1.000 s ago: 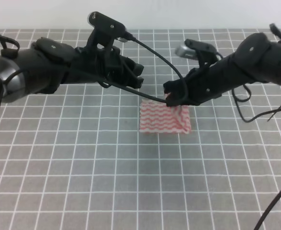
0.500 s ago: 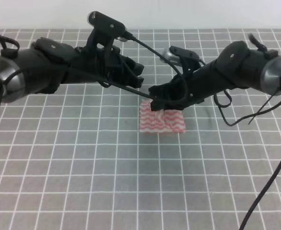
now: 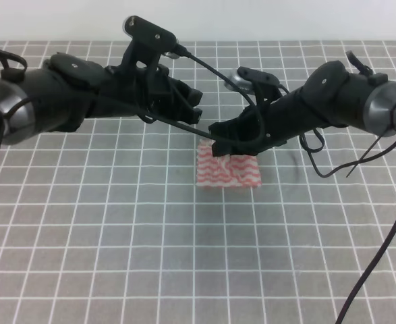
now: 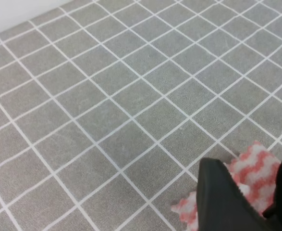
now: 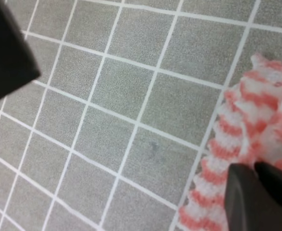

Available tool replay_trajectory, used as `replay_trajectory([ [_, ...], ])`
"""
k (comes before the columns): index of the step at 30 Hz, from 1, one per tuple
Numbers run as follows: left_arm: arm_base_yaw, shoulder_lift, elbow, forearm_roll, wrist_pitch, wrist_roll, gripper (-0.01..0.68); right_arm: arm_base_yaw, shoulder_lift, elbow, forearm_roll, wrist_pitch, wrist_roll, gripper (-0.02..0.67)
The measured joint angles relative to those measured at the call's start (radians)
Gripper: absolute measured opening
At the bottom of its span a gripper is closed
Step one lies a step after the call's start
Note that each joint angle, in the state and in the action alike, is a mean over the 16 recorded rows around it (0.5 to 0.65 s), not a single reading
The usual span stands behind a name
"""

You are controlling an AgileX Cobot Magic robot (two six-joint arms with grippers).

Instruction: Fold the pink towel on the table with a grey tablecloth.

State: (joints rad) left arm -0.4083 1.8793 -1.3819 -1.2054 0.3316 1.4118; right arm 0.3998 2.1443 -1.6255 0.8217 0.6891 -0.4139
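The pink towel [image 3: 228, 172] lies on the table with a grey tablecloth [image 3: 117, 223], doubled over into a small wavy-striped patch. My right gripper [image 3: 223, 143] sits at the towel's upper left corner. The right wrist view shows its fingertips [image 5: 246, 192] pressed together on the towel [image 5: 256, 115] edge. My left gripper [image 3: 195, 108] hovers just behind and left of the towel. Seen from the left wrist, its fingers [image 4: 217, 192] stand apart over the towel [image 4: 256, 161], holding nothing.
A black cable [image 3: 218, 74] arcs from the left wrist camera across to the right gripper. More cables [image 3: 386, 250] hang down at the right edge. A white wall [image 3: 251, 20] runs behind the table's far edge. A dark block [image 5: 6, 48] fills the right wrist view's top left corner.
My right gripper has travelled left across the towel with its right edge, and the towel now looks narrower. The left arm has stayed in place.
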Motion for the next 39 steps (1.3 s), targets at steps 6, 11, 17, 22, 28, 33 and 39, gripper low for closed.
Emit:
replay_trajectory([
  [6,0.0,0.002,0.0,0.001,0.0,0.0,0.247,0.005,0.0,0.0,0.003,-0.007,-0.008,-0.011],
  [11,0.0,0.004,-0.001,0.003,0.001,0.0,0.246,0.011,0.0,0.0,0.003,-0.017,-0.009,-0.011],
  [17,0.0,0.004,0.0,0.002,0.001,0.0,0.246,0.016,0.0,0.0,0.004,-0.03,-0.009,0.006],
  [22,0.001,0.002,0.0,0.002,0.002,0.0,0.246,0.018,0.0,0.0,0.005,-0.037,-0.009,0.057],
  [28,0.007,0.001,0.0,0.0,0.005,0.001,0.248,0.018,0.002,0.0,0.005,-0.038,-0.009,0.138],
  [33,0.015,0.001,0.0,0.001,0.009,0.0,0.247,0.018,0.002,-0.008,0.002,-0.026,-0.009,0.181],
  [39,0.027,0.002,0.0,0.001,0.011,0.0,0.247,0.017,0.002,-0.018,-0.027,0.015,-0.009,0.153],
])
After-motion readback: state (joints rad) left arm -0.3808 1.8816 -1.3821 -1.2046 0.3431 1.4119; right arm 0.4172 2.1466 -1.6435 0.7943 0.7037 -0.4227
